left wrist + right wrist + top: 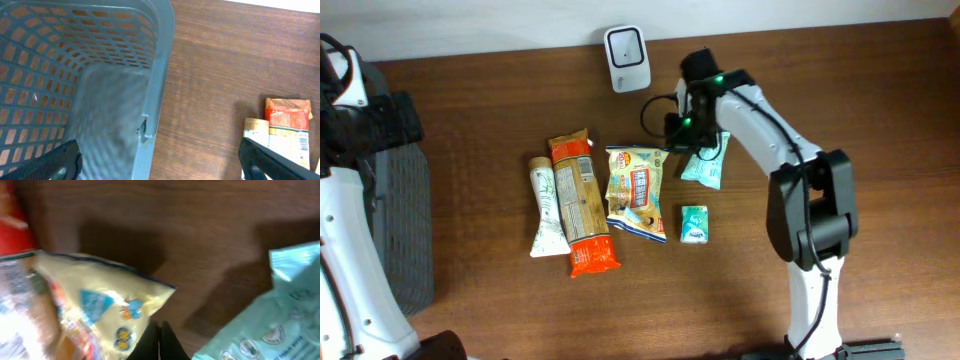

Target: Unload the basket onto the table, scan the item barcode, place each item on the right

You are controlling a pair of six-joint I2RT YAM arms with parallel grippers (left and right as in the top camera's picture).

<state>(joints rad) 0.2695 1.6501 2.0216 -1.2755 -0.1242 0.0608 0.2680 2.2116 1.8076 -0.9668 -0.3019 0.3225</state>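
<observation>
Right gripper [161, 334] closed between crinkly yellow pouch [100, 305], glossy mint pouch [265, 325].

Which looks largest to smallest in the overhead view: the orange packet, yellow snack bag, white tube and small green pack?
1. orange packet, the longest.
2. yellow snack bag, wider but shorter; a close call with the first.
3. white tube.
4. small green pack, clearly smallest.
</observation>
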